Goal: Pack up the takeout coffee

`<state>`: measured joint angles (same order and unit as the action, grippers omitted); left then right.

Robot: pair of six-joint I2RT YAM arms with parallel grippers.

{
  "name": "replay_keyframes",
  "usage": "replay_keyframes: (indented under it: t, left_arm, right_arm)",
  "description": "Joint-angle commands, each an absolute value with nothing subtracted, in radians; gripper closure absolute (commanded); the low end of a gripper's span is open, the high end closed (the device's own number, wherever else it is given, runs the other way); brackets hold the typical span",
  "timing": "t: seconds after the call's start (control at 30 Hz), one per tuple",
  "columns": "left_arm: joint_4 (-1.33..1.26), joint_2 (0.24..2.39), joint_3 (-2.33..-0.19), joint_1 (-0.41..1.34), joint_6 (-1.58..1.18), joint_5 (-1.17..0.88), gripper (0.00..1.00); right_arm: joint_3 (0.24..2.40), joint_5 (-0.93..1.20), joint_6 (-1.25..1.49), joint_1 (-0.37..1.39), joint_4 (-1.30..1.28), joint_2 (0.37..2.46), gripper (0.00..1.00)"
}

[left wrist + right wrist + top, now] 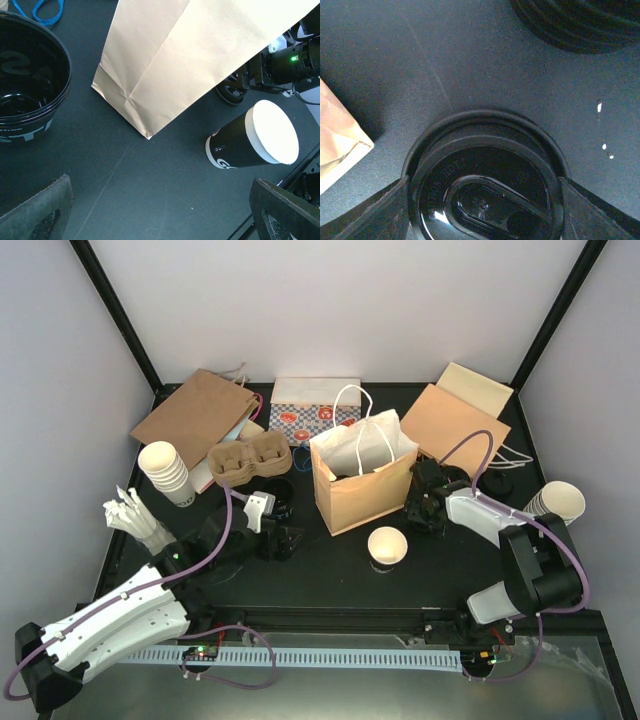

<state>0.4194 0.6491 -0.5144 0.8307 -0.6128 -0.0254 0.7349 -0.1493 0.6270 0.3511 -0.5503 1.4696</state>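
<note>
A black lid lies on the dark surface at 3 o'clock of the upright paper bag. The right gripper is over it, its fingers right against the lid's rim on both sides; I cannot tell if they grip. The left gripper, at the bag's 8 o'clock, is spread wide and holds nothing. A black cup with a white top stands at the bag's 5 o'clock.

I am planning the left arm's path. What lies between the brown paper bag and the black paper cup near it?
Only bare dark table lies between the brown paper bag and the black paper cup; the left wrist view shows this.
</note>
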Motion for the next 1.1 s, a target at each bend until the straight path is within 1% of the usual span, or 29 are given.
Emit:
replay_keyframes:
  t: [0.0, 0.17, 0.53, 0.63, 0.83, 1.07]
  left_arm:
    - [0.405, 0.653, -0.512, 0.825, -0.603, -0.035, 0.01]
    - [0.403, 0.657, -0.516, 0.826, -0.601, -0.042, 0.01]
    - [0.399, 0.663, -0.520, 0.825, -0.601, -0.060, 0.01]
    - [0.401, 0.660, -0.520, 0.826, -0.602, -0.063, 0.01]
    - [0.380, 0.662, -0.506, 0.825, -0.604, -0.091, 0.01]
    - [0.289, 0.712, -0.482, 0.826, -0.645, -0.184, 0.01]
  right_arm:
    - [0.738, -0.132, 0.626, 0.339, -0.535, 1.475, 0.25]
    - [0.733, -0.127, 0.623, 0.338, -0.553, 1.435, 0.28]
    - [0.736, -0.144, 0.617, 0.333, -0.613, 1.367, 0.28]
    - [0.732, -0.145, 0.620, 0.333, -0.650, 1.313, 0.28]
    - [0.711, -0.053, 0.637, 0.336, -0.719, 1.168, 0.28]
    - [0.751, 0.022, 0.641, 0.375, -0.856, 0.990, 0.28]
